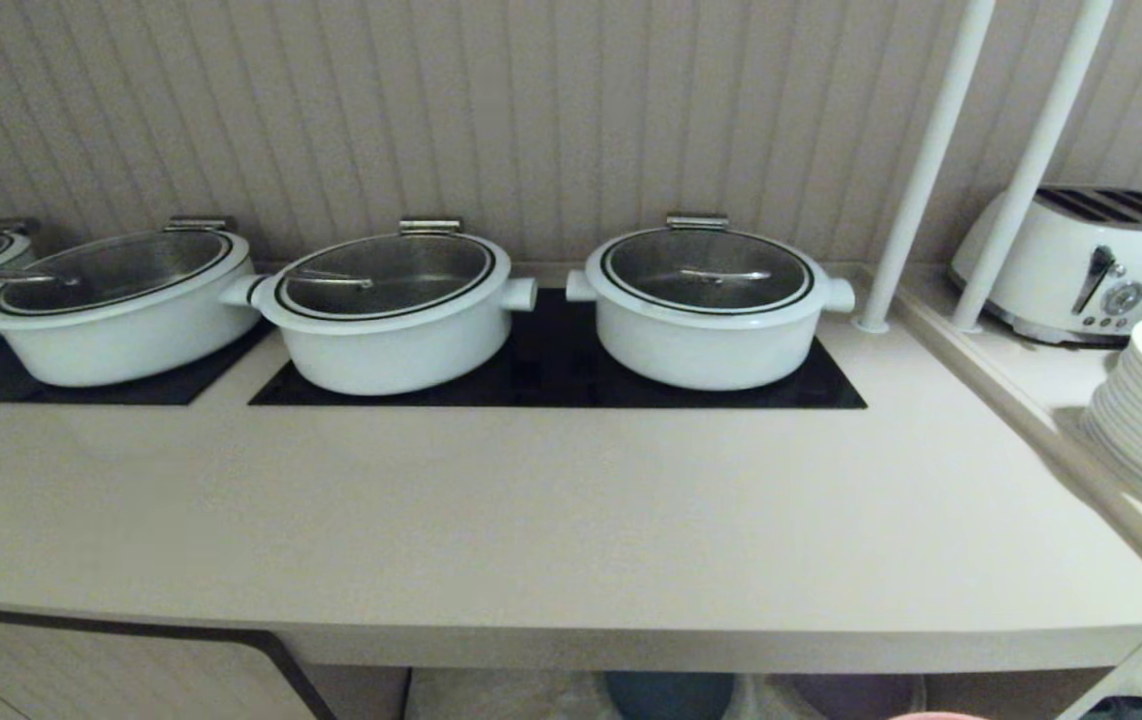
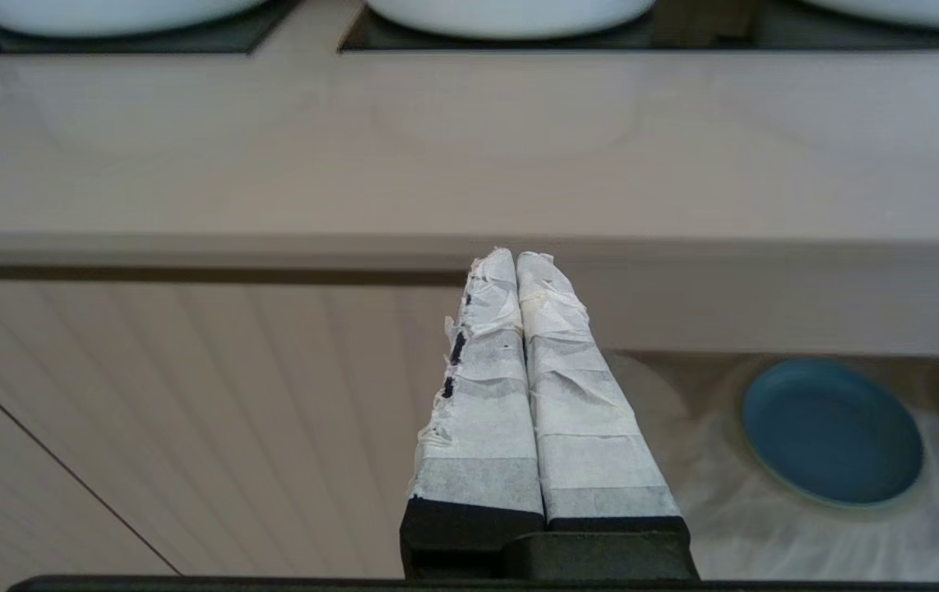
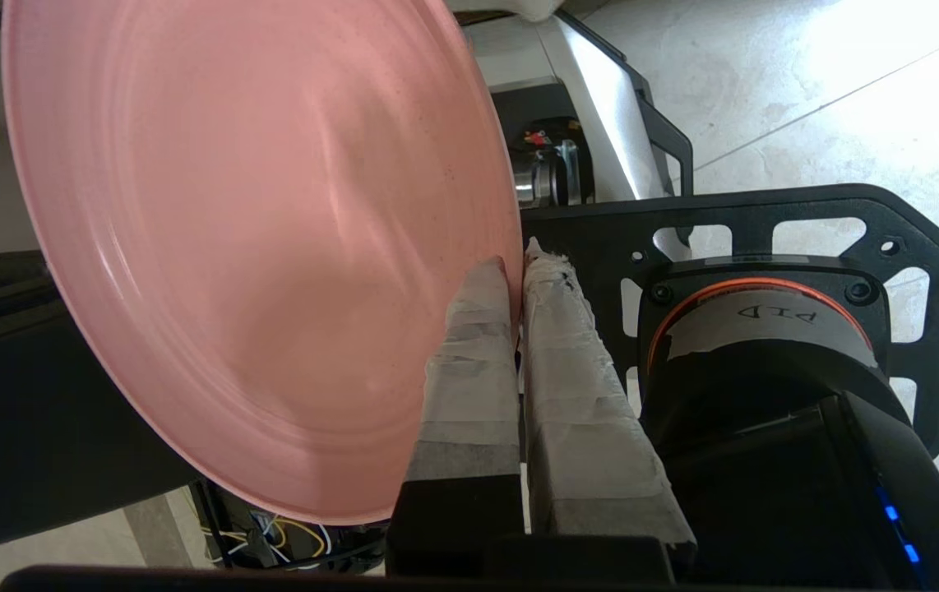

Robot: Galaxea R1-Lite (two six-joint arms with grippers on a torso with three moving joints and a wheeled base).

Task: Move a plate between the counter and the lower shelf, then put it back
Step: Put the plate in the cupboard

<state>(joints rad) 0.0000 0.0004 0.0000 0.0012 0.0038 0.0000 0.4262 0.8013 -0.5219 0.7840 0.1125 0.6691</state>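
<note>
- The right gripper (image 3: 516,271) is pinched tight on the rim of the pink plate (image 3: 256,247), which fills the upper left of the right wrist view; an edge grip keeps the plate's face free for setting down.
- A pink sliver at the head view's bottom edge is probably that same plate.
- The counter (image 1: 571,500) spans the middle of the head view; its front strip is bare.
- The lower shelf (image 2: 765,534), cloth-lined, sits lower right in the left wrist view, holding a blue plate (image 2: 831,432).
- The left gripper (image 2: 516,263) hangs closed and empty, idle.

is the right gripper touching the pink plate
Touching. The right wrist view shows the right gripper with its taped fingers pinching the rim of the pink plate.
</note>
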